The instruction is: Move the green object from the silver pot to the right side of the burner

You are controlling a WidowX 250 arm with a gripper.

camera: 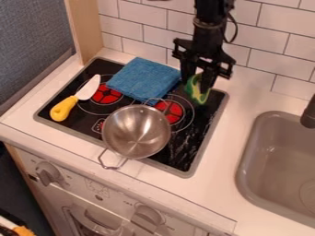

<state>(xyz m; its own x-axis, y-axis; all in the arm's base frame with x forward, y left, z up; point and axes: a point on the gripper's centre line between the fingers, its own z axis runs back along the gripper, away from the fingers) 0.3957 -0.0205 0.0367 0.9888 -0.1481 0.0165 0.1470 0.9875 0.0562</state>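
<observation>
Green object [198, 91]: out of the silver pot [135, 133], at the back right of the burner [169, 111]; transfer mostly done, I judge
Gripper [197, 85]: pinched on the green object; whether that touches the glass, I cannot tell
Left to do: settle it, let go, back off
Stovetop [209, 108]: black, red rings; folded blue cloth [143, 79] at the back, yellow-handled knife [63, 109] on the left
Room: white tiled wall [141, 16]; grey sink [248, 173] on the right
</observation>
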